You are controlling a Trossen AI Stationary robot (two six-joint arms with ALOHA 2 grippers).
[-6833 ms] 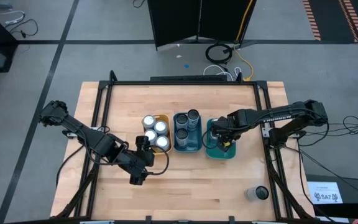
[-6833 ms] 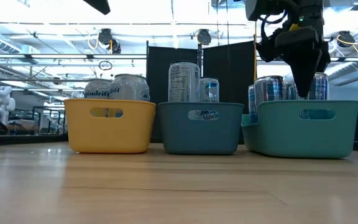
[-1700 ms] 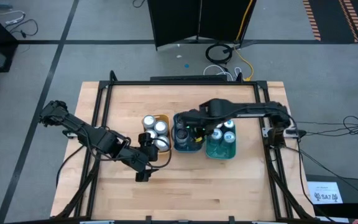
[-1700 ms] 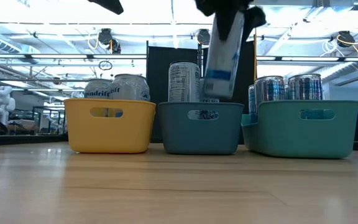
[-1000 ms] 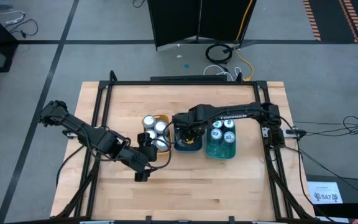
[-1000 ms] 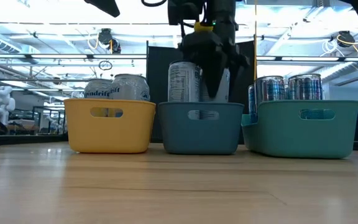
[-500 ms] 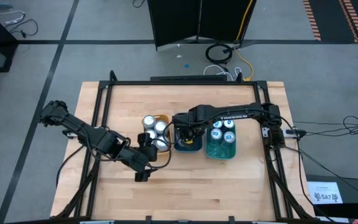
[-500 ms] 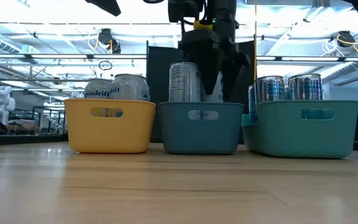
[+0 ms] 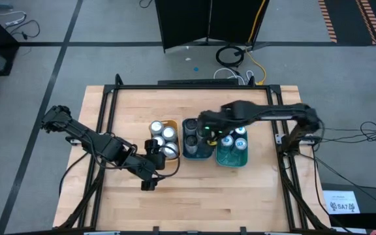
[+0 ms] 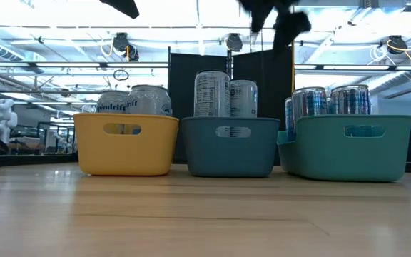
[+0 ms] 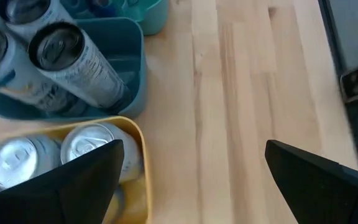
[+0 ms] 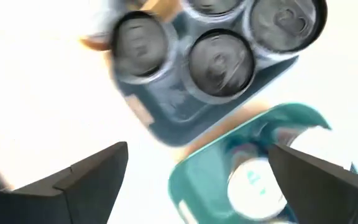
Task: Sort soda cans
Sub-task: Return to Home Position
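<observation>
Right claw (image 12: pixel 197 149) hangs spread and empty over the gap between the blue bin (image 9: pixel 188 155) and teal bin (image 9: pixel 232 164). Cans (image 9: pixel 169 134) all stand inside the three bins. Watch the retreat: go right too low and you'll clip the teal bin's can tops, tipping one. Left claw (image 11: pixel 194 144), spread too, sits just beside the yellow bin (image 10: pixel 91 150); a level swing clears it.

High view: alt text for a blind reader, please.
A yellow bin, a blue bin and a teal bin stand in a row on a wooden table, all holding upright soda cans. The right gripper hovers above them; the left gripper waits beside the yellow bin.
</observation>
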